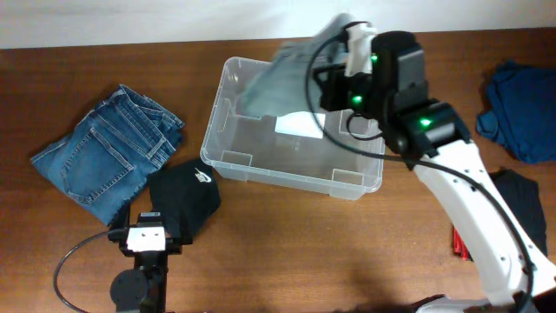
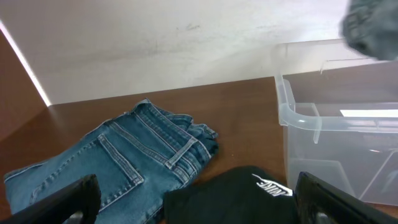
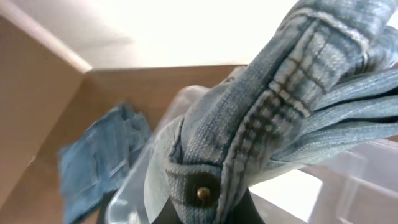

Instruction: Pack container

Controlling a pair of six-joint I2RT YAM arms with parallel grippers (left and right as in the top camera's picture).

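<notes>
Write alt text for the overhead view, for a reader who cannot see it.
The right gripper holds a pale denim garment above the clear container on a wooden table. Left of the container lie folded blue jeans and a black garment; dark clothes sit at the right edge.

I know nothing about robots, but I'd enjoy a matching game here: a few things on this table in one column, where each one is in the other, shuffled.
Things:
1. blue jeans
2. black garment
3. pale denim garment
4. clear container

Places:
A. hanging from the right tool above the container
B. standing open mid-table
C. lying folded at the table's left
D. on the table between the jeans and the container

Pairs: 1-C, 2-D, 3-A, 4-B
</notes>
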